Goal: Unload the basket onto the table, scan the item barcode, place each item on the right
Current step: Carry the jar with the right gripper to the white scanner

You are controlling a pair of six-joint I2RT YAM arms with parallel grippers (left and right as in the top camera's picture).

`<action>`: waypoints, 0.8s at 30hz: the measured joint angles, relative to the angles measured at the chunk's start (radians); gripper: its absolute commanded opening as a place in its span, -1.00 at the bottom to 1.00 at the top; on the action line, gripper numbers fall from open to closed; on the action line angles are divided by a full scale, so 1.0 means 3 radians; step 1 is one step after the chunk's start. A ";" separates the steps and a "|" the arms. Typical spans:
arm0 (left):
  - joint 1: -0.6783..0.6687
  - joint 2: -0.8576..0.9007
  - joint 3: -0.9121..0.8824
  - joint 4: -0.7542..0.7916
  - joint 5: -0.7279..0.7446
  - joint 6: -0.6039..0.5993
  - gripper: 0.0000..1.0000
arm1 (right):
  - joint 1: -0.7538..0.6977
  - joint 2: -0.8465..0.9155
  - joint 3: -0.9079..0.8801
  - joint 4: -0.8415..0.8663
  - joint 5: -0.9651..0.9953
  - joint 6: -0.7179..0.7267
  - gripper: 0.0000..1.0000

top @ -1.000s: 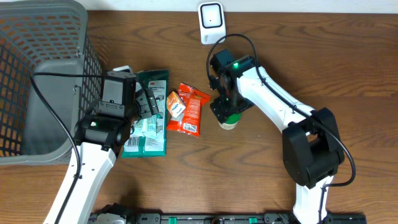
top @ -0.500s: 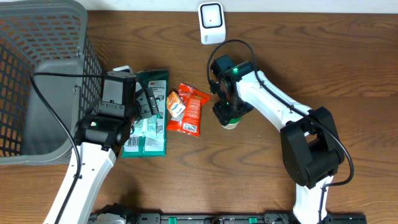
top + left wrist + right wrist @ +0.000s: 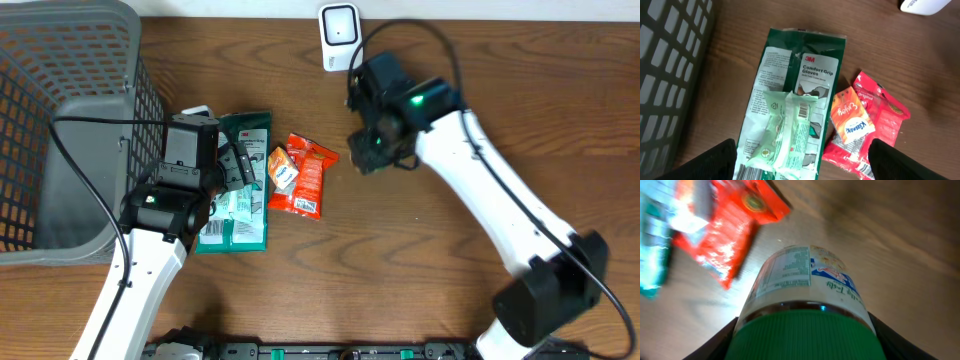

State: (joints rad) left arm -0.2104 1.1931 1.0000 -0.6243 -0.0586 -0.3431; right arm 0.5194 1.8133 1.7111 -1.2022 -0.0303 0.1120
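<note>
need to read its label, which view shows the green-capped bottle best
Right wrist view: the bottle fills the frame, label in view. Overhead, the right gripper hides nearly all of it. The left wrist view misses it.

A: Overhead view: bright, even light from above. Desk [image 3: 560,120] grain crisp, basket [image 3: 60,100] mesh resolves cleanly. Shadows soft and faint, no glare.

B: Left wrist view: sharp mid-frame. Print on the green pack [image 3: 790,100] is readable, with a mild sheen on its film. Left pincer [image 3: 800,162] is only two dark, soft-edged shapes in the bottom corners.

A: Right wrist view?

B: Dimmer, warm cast. Bottle [image 3: 805,295] label fairly sharp; its cap is very close and softer. Red packet [image 3: 725,240] and the desk behind are smeared. White glare patch top left. Bottom corners go dark.
</note>
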 measured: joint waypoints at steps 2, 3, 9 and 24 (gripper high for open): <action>0.0000 0.0000 0.0000 0.0001 0.0001 0.0000 0.68 | 0.0000 -0.0052 0.0468 -0.0300 -0.0001 0.0058 -0.43; 0.0000 0.0000 0.0000 -0.0001 0.0001 -0.0001 0.68 | 0.0000 -0.0051 0.0711 -0.0448 -0.0003 0.0084 -0.44; 0.0000 0.0000 0.0000 0.0001 0.0001 0.0000 0.68 | -0.0022 -0.0050 0.1525 -0.0689 -0.0008 0.0221 -0.59; 0.0000 0.0000 0.0000 0.0000 0.0001 -0.0001 0.68 | -0.0205 0.0823 0.1553 0.0971 0.0093 0.0262 -0.98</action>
State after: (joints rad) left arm -0.2104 1.1931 1.0000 -0.6243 -0.0582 -0.3435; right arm 0.4580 2.0602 2.1769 -0.9108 -0.0025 0.1905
